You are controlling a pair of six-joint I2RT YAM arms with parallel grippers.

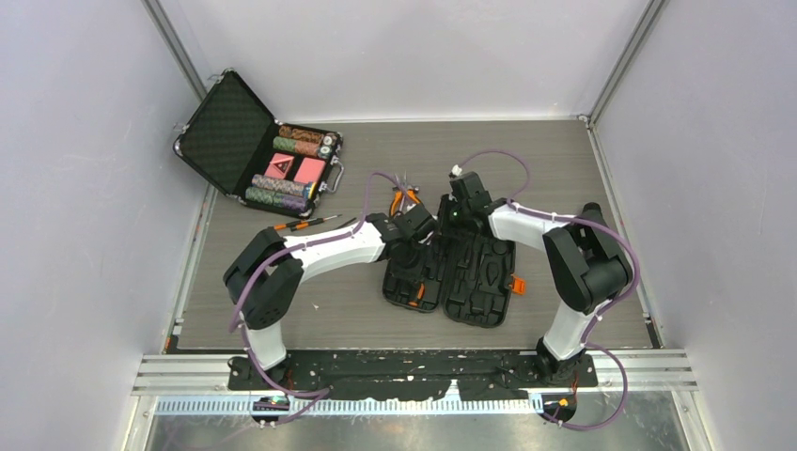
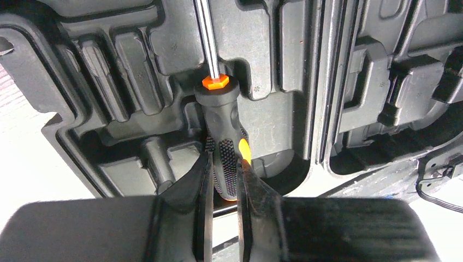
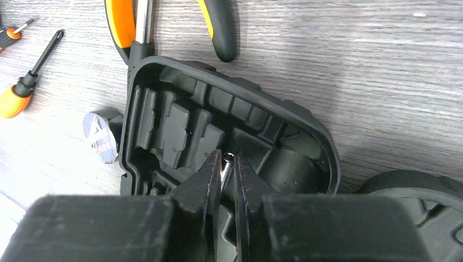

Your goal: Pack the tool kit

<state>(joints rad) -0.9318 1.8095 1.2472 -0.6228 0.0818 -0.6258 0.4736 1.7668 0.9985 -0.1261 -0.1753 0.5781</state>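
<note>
From above, the tool kit lies open and flat in the middle of the grey wood-grain table, with the moulded slots of both black halves facing up. Both arms bend inward over its far end. At the back left an open briefcase of poker chips and red cards sits well apart from the kit. Loose screwdrivers lie on the table between the briefcase and the kit. The pliers lie at the kit's far edge. This overhead view does not show what either claw grips.

The left wrist view does. The left gripper has its two fingers drawn in close on the black-and-orange handle of a screwdriver. The screwdriver lies in a slot of the kit's tray, its steel shaft pointing away from the camera.

The right wrist view looks into one rounded end of the kit. The right gripper has its fingers almost together, pinching a thin metal piece just above the tray. Whether this piece is the shaft of that same screwdriver cannot be told. Only this view shows a small round object with a silvery face, just beside the kit's left wall. It also shows the pliers' orange-and-black handles meeting the kit's far corner.
</note>
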